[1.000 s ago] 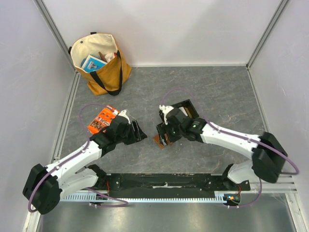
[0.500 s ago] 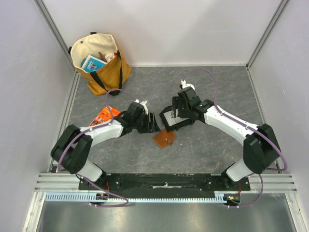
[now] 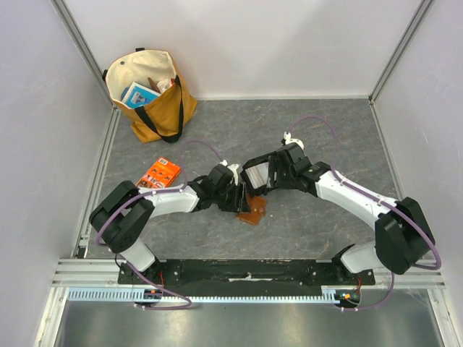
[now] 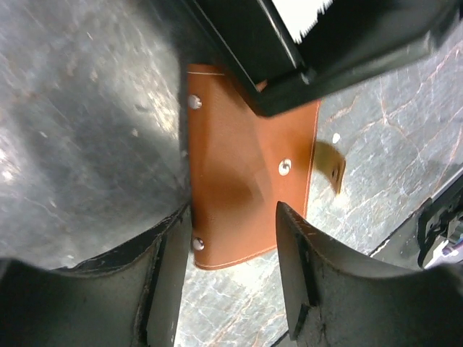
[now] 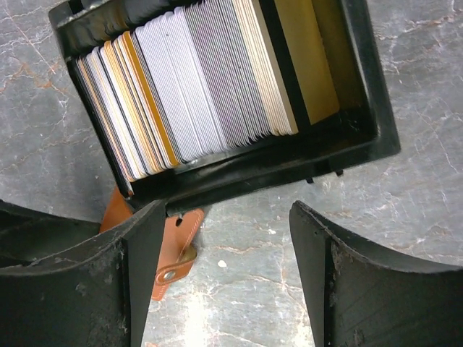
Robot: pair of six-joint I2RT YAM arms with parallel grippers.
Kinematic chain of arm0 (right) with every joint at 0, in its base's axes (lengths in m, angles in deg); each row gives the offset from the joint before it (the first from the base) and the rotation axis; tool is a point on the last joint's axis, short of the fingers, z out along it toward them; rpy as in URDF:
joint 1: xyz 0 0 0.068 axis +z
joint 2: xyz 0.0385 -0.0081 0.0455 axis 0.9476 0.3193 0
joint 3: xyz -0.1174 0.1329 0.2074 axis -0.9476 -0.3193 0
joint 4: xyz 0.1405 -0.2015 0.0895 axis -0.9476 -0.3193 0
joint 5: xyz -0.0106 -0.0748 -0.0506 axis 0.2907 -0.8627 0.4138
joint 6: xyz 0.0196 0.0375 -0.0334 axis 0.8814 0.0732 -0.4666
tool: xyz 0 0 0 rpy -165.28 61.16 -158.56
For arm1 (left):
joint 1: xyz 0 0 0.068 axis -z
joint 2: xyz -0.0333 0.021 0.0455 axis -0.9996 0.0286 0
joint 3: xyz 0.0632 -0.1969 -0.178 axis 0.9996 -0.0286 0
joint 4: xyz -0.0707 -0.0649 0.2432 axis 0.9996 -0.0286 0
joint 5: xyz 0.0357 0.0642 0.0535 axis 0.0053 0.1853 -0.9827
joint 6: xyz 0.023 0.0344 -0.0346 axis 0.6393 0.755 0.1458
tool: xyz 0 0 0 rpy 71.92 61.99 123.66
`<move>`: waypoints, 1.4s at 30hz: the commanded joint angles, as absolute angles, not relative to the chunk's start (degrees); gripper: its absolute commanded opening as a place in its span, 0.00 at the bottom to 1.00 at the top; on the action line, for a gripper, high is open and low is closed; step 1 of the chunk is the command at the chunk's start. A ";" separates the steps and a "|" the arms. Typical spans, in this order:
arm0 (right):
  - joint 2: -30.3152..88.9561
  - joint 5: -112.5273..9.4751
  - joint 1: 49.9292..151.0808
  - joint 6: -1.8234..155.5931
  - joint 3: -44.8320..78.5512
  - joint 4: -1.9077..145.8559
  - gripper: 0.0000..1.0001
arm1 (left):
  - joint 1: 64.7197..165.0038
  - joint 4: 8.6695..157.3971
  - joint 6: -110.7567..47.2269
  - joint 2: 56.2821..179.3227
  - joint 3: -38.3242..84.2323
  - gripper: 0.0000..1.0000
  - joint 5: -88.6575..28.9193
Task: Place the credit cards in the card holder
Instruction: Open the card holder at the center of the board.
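In the left wrist view the card holder point(image 4: 246, 166) lies flat on the bench point(image 4: 87, 108) with its brown outer face up. Its long axis runs from the top of the frame to the bottom, in line with the fingers. The left pincer point(image 4: 233, 217) is spread over the holder's lower end, one finger at its left edge and the other overlapping its lower right part. Whether either finger touches the leather cannot be told. A black tray point(image 5: 369, 101) covers the holder's upper end.

In the right wrist view the credit cards point(image 5: 188, 87) stand on edge in that tray, packed in a row across the upper half of the frame. The right pincer point(image 5: 228, 217) is spread wide and pinches nothing, with bare bench and part of the brown holder between its fingers. The cards lie ahead of its tips, toward the top of the frame.

Judging by this, the right arm is nearer the cards and the left nearer the holder. The right pincer closes along the row, so it would meet a card face-on.
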State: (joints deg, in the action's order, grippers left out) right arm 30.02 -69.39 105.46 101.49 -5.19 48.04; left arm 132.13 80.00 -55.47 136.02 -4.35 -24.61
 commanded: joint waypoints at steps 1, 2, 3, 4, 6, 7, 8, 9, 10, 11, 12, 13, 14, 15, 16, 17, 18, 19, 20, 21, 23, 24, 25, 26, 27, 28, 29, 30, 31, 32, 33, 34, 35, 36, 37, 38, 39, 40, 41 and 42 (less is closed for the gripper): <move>23.93 -68.14 105.04 101.53 -7.61 48.14 0.76 | 136.08 78.03 -62.09 133.54 -9.04 0.56 -29.95; 22.70 -67.61 105.04 101.88 -8.49 48.22 0.76 | 137.30 78.12 -63.85 132.41 -10.18 0.56 -31.35; 21.38 -66.82 105.13 102.32 -9.72 48.31 0.75 | 138.71 78.03 -65.35 131.27 -11.58 0.56 -32.84; 20.67 -65.25 105.13 102.85 -10.69 48.31 0.75 | 139.68 78.12 -67.01 130.38 -12.38 0.56 -33.81; 19.26 -62.08 105.83 103.90 -12.45 48.31 0.73 | 141.62 78.55 -69.92 128.28 -14.40 0.56 -35.05; 18.82 -61.28 106.79 104.43 -13.41 48.92 0.72 | 142.41 78.99 -71.06 127.66 -15.28 0.56 -35.40; 18.47 -60.75 107.76 104.87 -14.64 49.71 0.72 | 142.76 79.26 -71.86 127.30 -16.07 0.56 -35.67; 18.90 -60.31 109.07 105.22 -15.52 50.41 0.73 | 143.20 79.35 -72.65 126.95 -16.60 0.56 -35.84; 19.34 -60.05 110.04 105.66 -16.14 51.20 0.72 | 143.55 79.35 -73.09 126.34 -17.04 0.56 -36.28; 20.04 -59.35 111.36 105.75 -16.84 52.34 0.72 | 143.99 79.35 -73.53 125.46 -17.48 0.56 -36.55; 20.83 -59.34 112.76 105.58 -17.29 53.66 0.72 | 144.17 79.26 -73.71 124.67 -17.75 0.56 -36.81; 21.62 -59.34 113.73 105.93 -17.64 54.80 0.73 | 144.35 79.00 -73.88 123.27 -18.01 0.56 -37.42; 22.50 -59.60 114.52 106.97 -18.16 56.21 0.73 | 144.44 78.47 -73.89 122.12 -18.19 0.57 -37.95; 23.29 -60.65 114.79 107.85 -18.52 57.53 0.74 | 144.44 77.77 -73.80 120.11 -18.28 0.59 -39.78; 24.43 -60.84 114.88 108.65 -18.61 59.28 0.74 | 144.35 76.90 -73.36 118.70 -18.28 0.61 -41.11; 25.48 -61.27 114.88 108.83 -18.43 60.43 0.75 | 144.35 76.28 -72.84 117.47 -18.10 0.64 -42.42; 26.45 -63.02 114.97 109.35 -17.91 60.70 0.75 | 144.35 75.40 -72.22 116.67 -17.75 0.66 -43.83; 27.59 -64.86 115.06 109.71 -17.56 60.97 0.75 | 144.26 74.87 -71.35 115.88 -17.32 0.67 -44.63; 28.65 -66.36 115.06 109.62 -17.38 61.32 0.76 | 144.09 74.52 -70.38 115.70 -16.70 0.68 -45.24; 30.14 -66.72 115.15 109.27 -16.77 61.23 0.76 | 143.91 74.17 -69.67 115.70 -16.00 0.68 -45.60; 32.69 -66.46 115.41 108.66 -16.24 61.14 0.75 | 143.65 72.50 -68.18 116.57 -13.37 0.69 -45.78; 33.83 -66.29 115.85 108.13 -16.32 61.75 0.73 | 143.47 71.62 -67.56 117.19 -12.49 0.69 -45.78; 34.80 -66.03 116.37 107.34 -16.15 61.67 0.71 | 143.56 70.83 -67.04 117.63 -11.69 0.69 -46.04; 35.77 -66.02 116.64 106.29 -16.06 61.50 0.69 | 143.47 70.21 -66.68 117.80 -11.16 0.69 -46.21; 36.30 -65.85 116.82 105.32 -16.15 61.41 0.63 | 143.47 70.03 -66.42 117.72 -11.07 0.69 -46.39; 36.31 -64.45 117.08 104.36 -16.50 61.76 0.59 | 143.56 70.03 -66.42 117.54 -11.24 0.69 -46.39; 36.05 -63.40 117.43 103.65 -17.02 62.72 0.58 | 143.38 69.94 -66.42 117.19 -11.51 0.69 -46.39; 35.78 -62.34 117.78 103.30 -17.46 63.42 0.54 | 143.47 69.94 -66.50 116.84 -11.86 0.69 -46.39; 35.17 -60.77 118.31 102.07 -17.99 64.39 0.50 | 143.47 69.86 -66.50 116.32 -12.30 0.69 -46.39; 34.90 -59.62 118.92 101.71 -18.25 65.00 0.48 | 143.38 69.68 -66.59 115.88 -12.74 0.69 -46.57; 34.73 -59.35 119.27 101.71 -18.26 64.92 0.43 | 143.29 69.33 -66.68 115.26 -12.83 0.69 -46.74; 34.81 -59.34 119.71 101.88 -18.26 64.57 0.40 | 143.29 68.72 -66.68 114.91 -13.00 0.69 -47.09; 34.64 -57.86 120.15 101.97 -18.26 64.57 0.39 | 143.38 68.10 -66.68 114.56 -13.18 0.69 -47.53; 34.64 -57.67 120.77 102.32 -18.26 64.48 0.38 | 143.29 67.40 -66.77 114.03 -13.27 0.69 -47.97; 34.81 -57.32 121.38 102.76 -18.17 64.83 0.35 | 143.29 66.96 -66.85 113.68 -13.53 0.69 -48.41; 34.90 -55.58 122.00 102.42 -18.26 65.97 0.34 | 143.29 66.61 -66.94 113.07 -13.88 0.69 -48.67; 34.90 -54.52 122.96 101.98 -18.26 67.20 0.34 | 143.29 66.34 -66.94 112.54 -14.14 0.69 -48.76; 35.07 -55.64 123.93 102.41 -18.00 67.21 0.35 | 143.21 66.43 -67.03 112.10 -14.49 0.69 -49.11; 35.34 -56.70 124.55 103.28 -17.56 66.77 0.35 | 143.03 66.34 -67.12 111.75 -14.67 0.69 -49.12; 35.77 -56.97 124.64 104.69 -17.29 66.77 0.34 | 143.03 66.34 -67.12 111.66 -14.94 0.69 -49.12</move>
State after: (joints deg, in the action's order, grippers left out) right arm 35.00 -57.91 122.69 103.26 -17.50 65.46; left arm 143.43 67.45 -68.50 113.79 -13.91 -46.62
